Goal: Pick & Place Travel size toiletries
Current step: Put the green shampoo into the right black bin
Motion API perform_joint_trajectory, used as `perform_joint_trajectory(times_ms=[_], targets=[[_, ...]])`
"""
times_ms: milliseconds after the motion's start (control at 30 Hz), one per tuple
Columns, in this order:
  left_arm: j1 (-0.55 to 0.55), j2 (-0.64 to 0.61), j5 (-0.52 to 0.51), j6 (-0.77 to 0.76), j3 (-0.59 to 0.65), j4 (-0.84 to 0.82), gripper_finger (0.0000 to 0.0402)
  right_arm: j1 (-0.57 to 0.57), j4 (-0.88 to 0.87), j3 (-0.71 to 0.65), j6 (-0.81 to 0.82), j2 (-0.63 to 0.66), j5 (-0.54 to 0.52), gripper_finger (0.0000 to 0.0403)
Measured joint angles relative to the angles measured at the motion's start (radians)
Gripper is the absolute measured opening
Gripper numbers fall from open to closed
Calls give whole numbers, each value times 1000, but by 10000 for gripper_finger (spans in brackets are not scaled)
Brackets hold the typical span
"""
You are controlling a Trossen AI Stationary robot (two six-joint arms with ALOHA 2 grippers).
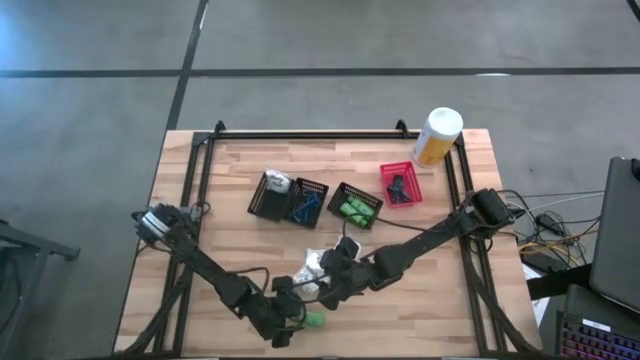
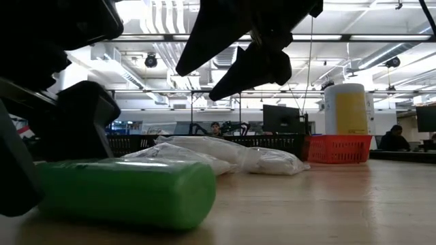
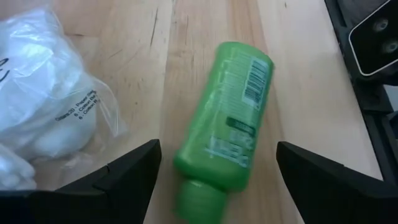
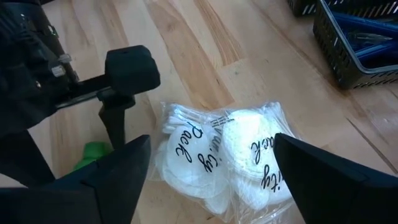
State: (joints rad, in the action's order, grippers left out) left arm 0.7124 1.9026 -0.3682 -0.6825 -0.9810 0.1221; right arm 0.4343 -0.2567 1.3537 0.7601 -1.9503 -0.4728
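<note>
A bright green bottle (image 3: 227,124) lies on its side on the table near the near edge (image 1: 313,320). My left gripper (image 3: 217,149) is open and low over it, one finger on each side of the cap end, with a gap on both sides. Two white clear-wrapped packs (image 4: 217,155) lie flat next to each other just beyond the bottle (image 1: 308,275). My right gripper (image 4: 212,140) is open and hangs above these packs, clear of them (image 2: 252,61). In the low view the bottle (image 2: 122,190) rests on its side in front of the packs (image 2: 225,156).
Three black mesh baskets (image 1: 307,200) and a red one (image 1: 400,185) stand in a row toward the far side, with small items inside. A white-and-yellow canister (image 1: 437,135) stands at the far right corner. A black frame (image 1: 330,133) edges the table. The two grippers are close together.
</note>
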Motion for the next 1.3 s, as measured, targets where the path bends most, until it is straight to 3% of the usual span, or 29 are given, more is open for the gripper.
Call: perform_joint_trajectory(times_ms=[233,600,1067,1300], targets=[[-2,0,1,38,0,-3,322,0,0,0,0,0,0,343],[-2,3,-1,114,2,1,240,0,0,0,-1,0,0,310],[1,5,17,199,0,39,231,0,0,0,-4,0,1,279],[2,5,14,198,0,39,185,0,0,0,-4,0,1,270]])
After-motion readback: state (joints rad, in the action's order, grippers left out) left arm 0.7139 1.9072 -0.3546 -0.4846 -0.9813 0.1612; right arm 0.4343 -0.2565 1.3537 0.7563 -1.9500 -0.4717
